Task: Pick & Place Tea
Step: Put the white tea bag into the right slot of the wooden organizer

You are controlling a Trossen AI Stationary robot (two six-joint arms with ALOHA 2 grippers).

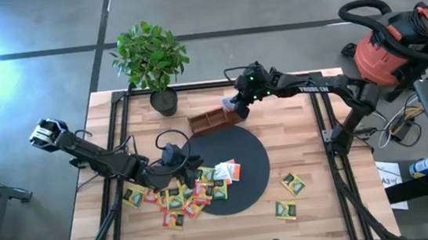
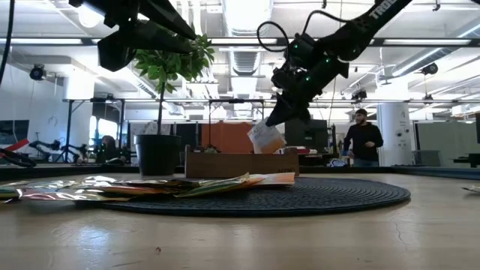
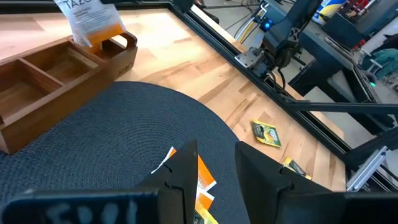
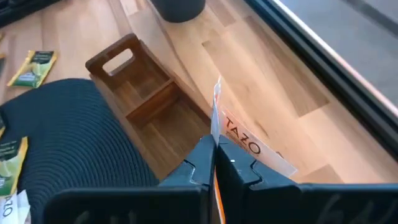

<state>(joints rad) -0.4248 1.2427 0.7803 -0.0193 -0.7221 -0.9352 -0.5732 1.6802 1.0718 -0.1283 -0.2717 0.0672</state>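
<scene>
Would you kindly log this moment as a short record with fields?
right gripper: shut on white-and-orange sachet, above the wooden tray's end
left gripper: open, empty, over the sachet pile
black disc: beside the tray, partly under the pile
loose green sachets: two on bare table
plant: at table's back edge

A potted plant (image 1: pixel 150 55) stands at the far edge of the wooden table (image 1: pixel 303 143). Just to its right, a brown wooden compartment tray (image 1: pixel 212 121) touches the far rim of the black round mat (image 1: pixel 251 164). A red shop vacuum (image 1: pixel 396 47) sits on the floor, far right. A person (image 2: pixel 364 138) stands beyond.
</scene>
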